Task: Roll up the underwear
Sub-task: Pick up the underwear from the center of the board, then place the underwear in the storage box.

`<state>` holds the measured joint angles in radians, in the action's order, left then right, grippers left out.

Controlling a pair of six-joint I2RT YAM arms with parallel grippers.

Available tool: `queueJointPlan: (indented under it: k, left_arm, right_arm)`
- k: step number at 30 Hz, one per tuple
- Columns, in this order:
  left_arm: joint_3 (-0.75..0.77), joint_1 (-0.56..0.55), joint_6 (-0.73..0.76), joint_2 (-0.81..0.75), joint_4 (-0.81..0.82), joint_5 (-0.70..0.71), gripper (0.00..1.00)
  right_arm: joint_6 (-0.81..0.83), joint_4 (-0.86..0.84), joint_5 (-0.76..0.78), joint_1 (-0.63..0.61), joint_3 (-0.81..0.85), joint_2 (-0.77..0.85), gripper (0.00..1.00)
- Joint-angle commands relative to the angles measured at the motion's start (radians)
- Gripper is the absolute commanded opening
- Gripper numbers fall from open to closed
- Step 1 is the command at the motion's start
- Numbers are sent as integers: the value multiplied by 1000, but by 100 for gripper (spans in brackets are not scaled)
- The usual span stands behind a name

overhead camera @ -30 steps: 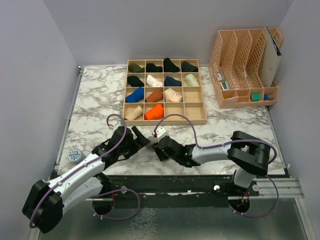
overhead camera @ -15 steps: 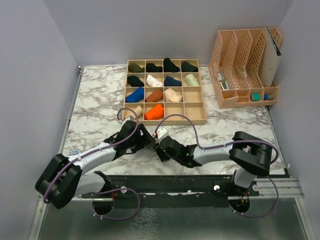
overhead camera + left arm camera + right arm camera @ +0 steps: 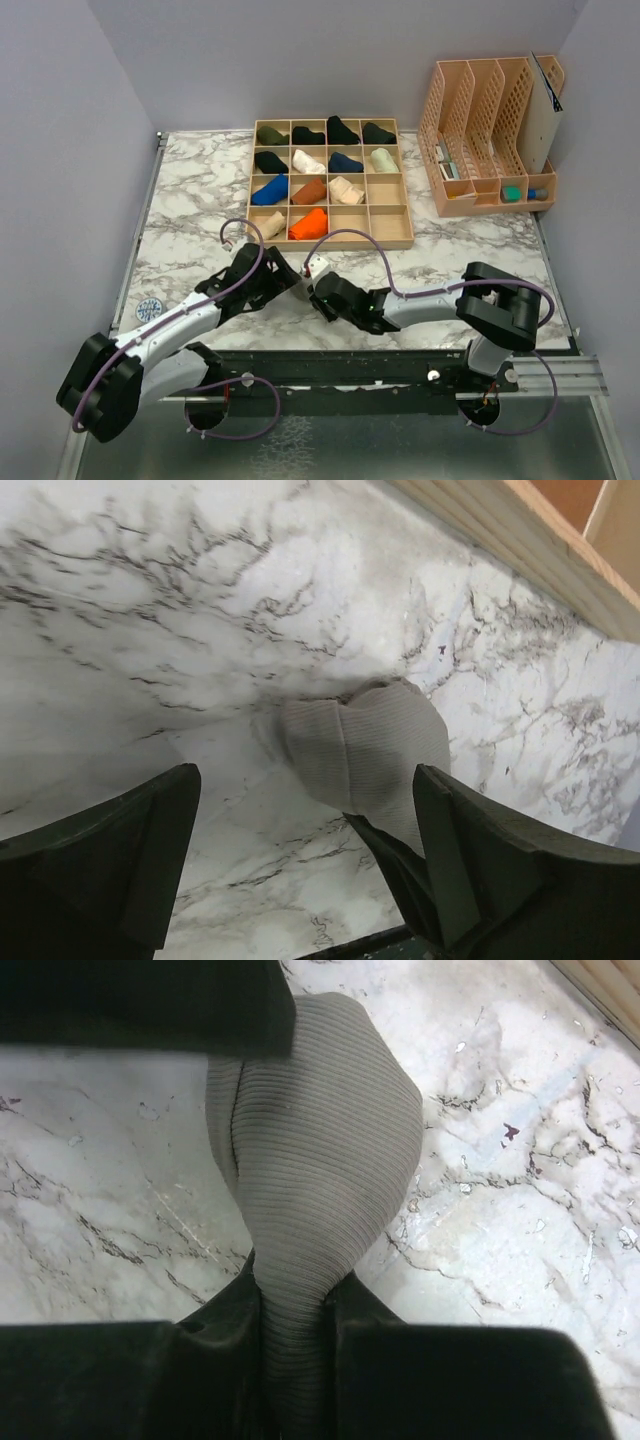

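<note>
The marble table (image 3: 190, 200) is carrying everything, with a wooden tray (image 3: 340, 243) sitting at its middle back and a peach rack (image 3: 480, 110) standing at the back right corner. Rolled cloths (image 3: 310, 222) of many colours are filling most of the tray's compartments. The left arm (image 3: 180, 325) is reaching in from the near left and the right arm (image 3: 430, 300) from the near right, so that the two are meeting just in front of the tray. The left gripper (image 3: 303, 775) is hanging with its fingers (image 3: 110, 850) spread wide on either side of the underwear (image 3: 365, 745), touching neither side of it as far as its wrist view shows. The right gripper (image 3: 292, 1300) is pinching the underwear (image 3: 320, 1130), its fingers (image 3: 100, 1380) pressing one end into a narrow neck while the rest is bulging out as a ribbed beige lump. The lump is sitting low over the marble near the tray's front rim; whether it is touching the table cannot be told. A small round disc (image 3: 149, 309) is lying at the near left edge, well apart from the grippers.
</note>
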<state>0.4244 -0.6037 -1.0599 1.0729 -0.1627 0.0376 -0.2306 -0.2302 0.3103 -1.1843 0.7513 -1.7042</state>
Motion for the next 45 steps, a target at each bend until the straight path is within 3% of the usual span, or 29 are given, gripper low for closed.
queueJointPlan:
  k: [1,8,14,19,25,31,38,45]
  left_arm:
    - [50,36,-39,-105,-197,121,95]
    - [43,53,-105,-320,-300,189,98]
    - [58,56,-99,-387,-346,201,98]
    - [64,56,-84,-364,-328,171,98]
    - [67,56,-55,-292,-267,100,98]
    - [56,56,-22,-239,-216,16,98]
    - [59,57,2,-244,-211,-10,98]
    - [72,58,15,-223,-210,-19,98]
  right_arm:
    - [18,146,35,10,-30,9,1]
    - [94,142,104,51,-72,229,1]
    - [198,172,139,108,-82,377,1]
    - [368,189,69,302,-36,434,1]
    - [564,199,-145,609,122,316,0]
    - [775,81,-226,752,203,194,0]
    - [928,-4,-229,816,257,19,0]
    - [1014,37,-210,818,325,-91,0]
